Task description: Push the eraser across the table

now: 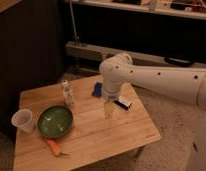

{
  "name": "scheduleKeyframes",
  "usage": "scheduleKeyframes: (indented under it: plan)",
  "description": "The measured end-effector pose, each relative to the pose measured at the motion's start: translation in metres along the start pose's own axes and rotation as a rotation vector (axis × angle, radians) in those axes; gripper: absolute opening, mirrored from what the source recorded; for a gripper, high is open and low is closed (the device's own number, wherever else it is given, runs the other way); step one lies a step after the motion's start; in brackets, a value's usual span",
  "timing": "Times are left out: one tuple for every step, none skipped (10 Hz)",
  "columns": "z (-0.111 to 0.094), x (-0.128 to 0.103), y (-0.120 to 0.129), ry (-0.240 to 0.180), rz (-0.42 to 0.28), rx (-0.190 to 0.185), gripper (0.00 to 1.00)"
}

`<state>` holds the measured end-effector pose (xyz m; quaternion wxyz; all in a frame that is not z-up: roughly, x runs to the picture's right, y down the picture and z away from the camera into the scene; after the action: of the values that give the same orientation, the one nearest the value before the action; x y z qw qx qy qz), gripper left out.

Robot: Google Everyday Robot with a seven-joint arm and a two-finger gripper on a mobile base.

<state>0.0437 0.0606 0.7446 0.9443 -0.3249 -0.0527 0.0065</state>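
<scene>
Eraser [122, 102] lies on the table [121, 136] near its far right edge, just right of the gripper [110, 108], which hangs over the boards. Whether it is open or closed I cannot tell. A flat blue rectangle [97, 90] lies just behind it. A small bottle [67, 93], green bowl [55, 121], plastic cup [22, 120] and carrot [53, 146] sit to the left.

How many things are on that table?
6: cup far left, green bowl beside it, orange thing in front, small bottle behind, blue rectangle by the arm, eraser just right of the gripper. The arm may hide more.
</scene>
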Motion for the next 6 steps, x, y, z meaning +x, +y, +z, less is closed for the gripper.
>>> scheduleKeyframes:
  plan:
    - [0.006, 0.014, -0.019, 0.013, 0.022, -0.002, 0.54]
    - [0.011, 0.023, -0.031, 0.023, 0.038, -0.003, 0.48]
    - [0.018, 0.048, -0.058, 0.052, 0.08, -0.005, 0.34]
    - [0.023, 0.065, -0.074, 0.069, 0.109, -0.007, 0.25]
    - [0.027, 0.085, -0.09, 0.085, 0.144, -0.007, 0.16]
    - [0.029, 0.105, -0.102, 0.091, 0.174, -0.007, 0.06]
